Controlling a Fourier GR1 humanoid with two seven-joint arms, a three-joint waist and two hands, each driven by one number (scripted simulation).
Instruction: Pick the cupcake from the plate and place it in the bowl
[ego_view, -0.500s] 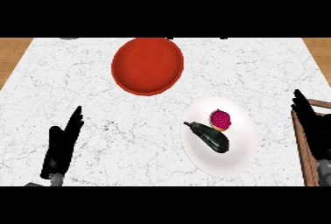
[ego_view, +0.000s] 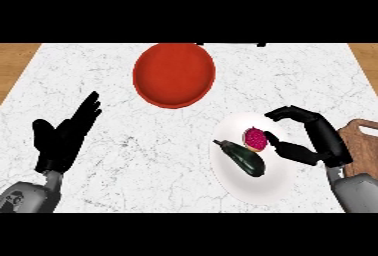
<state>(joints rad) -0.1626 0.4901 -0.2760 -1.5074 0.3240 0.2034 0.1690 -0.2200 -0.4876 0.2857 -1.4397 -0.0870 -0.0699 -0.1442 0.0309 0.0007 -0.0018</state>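
Observation:
A pink-topped cupcake (ego_view: 255, 138) sits on the white plate (ego_view: 255, 190) at the right, beside a dark eggplant (ego_view: 243, 158). My right hand (ego_view: 317, 142) is just right of the cupcake, fingers curved over it and thumb low beside it, with a gap left and nothing held. The red bowl (ego_view: 174, 74) lies at the counter's far middle. My left hand (ego_view: 65, 135) rests open at the left, fingers pointing up.
A wooden cutting board (ego_view: 363, 150) lies at the right edge, behind my right wrist. The marble counter ends in wooden strips at the far left and far right corners.
My right hand has moved left from the counter's right edge to the plate and curved its fingers around the cupcake's space. The left hand has shifted up.

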